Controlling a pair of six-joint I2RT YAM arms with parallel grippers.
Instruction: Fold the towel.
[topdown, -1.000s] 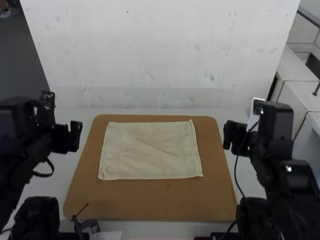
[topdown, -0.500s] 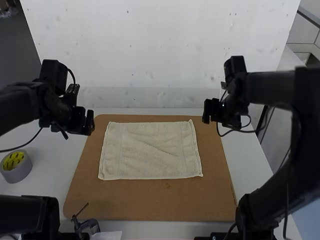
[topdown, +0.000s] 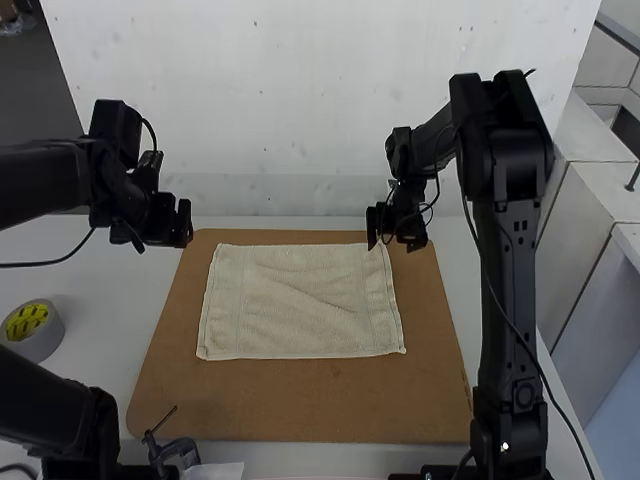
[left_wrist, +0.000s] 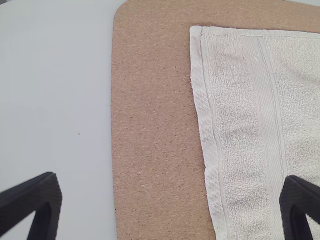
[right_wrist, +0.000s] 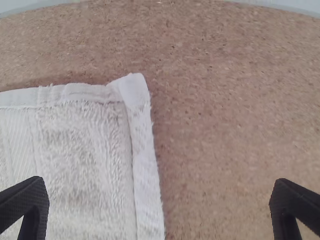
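Cork board (topdown: 300, 405) lay flat on the white table (topdown: 100, 310), so we placed everything by the board. We had the towel (topdown: 300, 300) on it, toward the far side, with a wide strip of bare cork on the near side. Towel was cream, spread out and unfolded, long sides running left to right across the board. We saw shallow creases around its middle, a woven band near each short side and a small point at its far right corner.

Left gripper (topdown: 175, 222) was in the air by the board's far left corner. In the left wrist view we saw its fingers spread wide, nothing pinched.

Right gripper (topdown: 379, 228) was at the board's far edge, right of centre, near the towel's far right corner. Right wrist view gave us fingers well apart, with that corner showing in the gap, ungripped. We couldn't tell how high either gripper was over the board.

Also on our table: tape roll (topdown: 45, 345), yellow inside, left of the board and apart from it. Small clamp (topdown: 178, 450) was at the board's near edge, toward the left, white sheet (topdown: 218, 471) just beside it
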